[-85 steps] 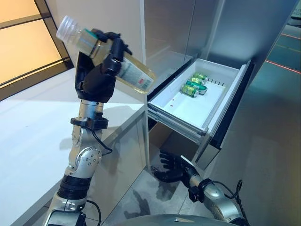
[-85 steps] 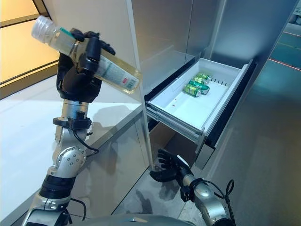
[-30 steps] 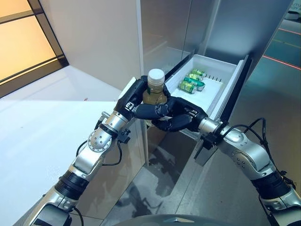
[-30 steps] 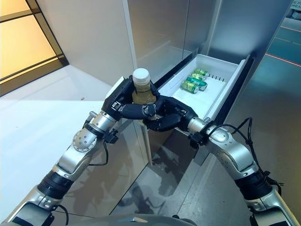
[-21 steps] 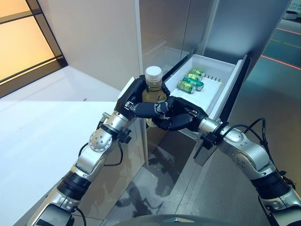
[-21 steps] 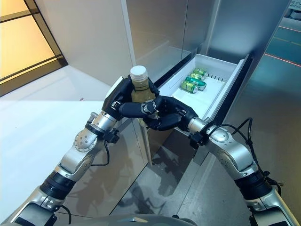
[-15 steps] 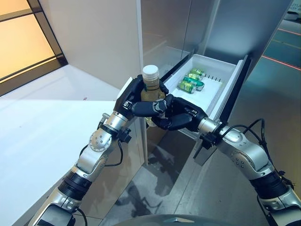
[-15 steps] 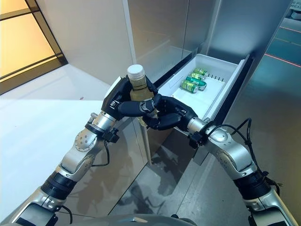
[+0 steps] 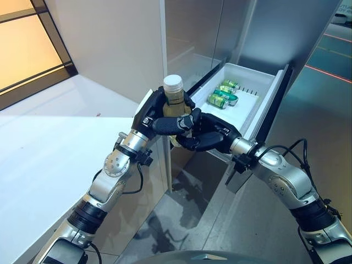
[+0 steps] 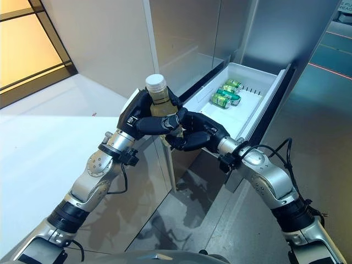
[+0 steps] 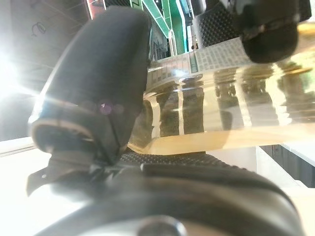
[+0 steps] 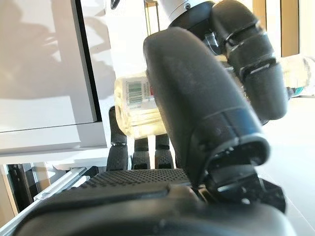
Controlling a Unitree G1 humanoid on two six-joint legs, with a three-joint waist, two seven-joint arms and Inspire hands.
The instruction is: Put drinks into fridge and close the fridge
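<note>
A clear bottle [image 9: 173, 98] of pale yellow drink with a white cap stands upright above the counter's corner, just short of the open fridge drawer [image 9: 268, 104]. My left hand [image 9: 149, 114] is shut on its upper body, thumb across the front, fingers wrapped round the back. My right hand [image 9: 212, 137] is curled round its lower part from the drawer side. In the left wrist view the bottle [image 11: 221, 113] lies against my left hand's thumb [image 11: 98, 83]. In the right wrist view the bottle's labelled base [image 12: 138, 105] sits between my right hand's thumb [image 12: 197, 108] and fingers. Green cans [image 9: 221, 94] lie at the drawer's far end.
The white counter [image 9: 55, 148] spreads out on the left, with its corner under the bottle. Grey fridge panels [image 9: 192, 33] rise behind the drawer. The drawer's dark front [image 9: 275, 93] sticks out over the grey floor [image 9: 308, 126] on the right.
The left hand swung the bottle from tilted high over the counter down to upright by the drawer. The right hand rose and closed on its lower part. Lately both drifted slightly left.
</note>
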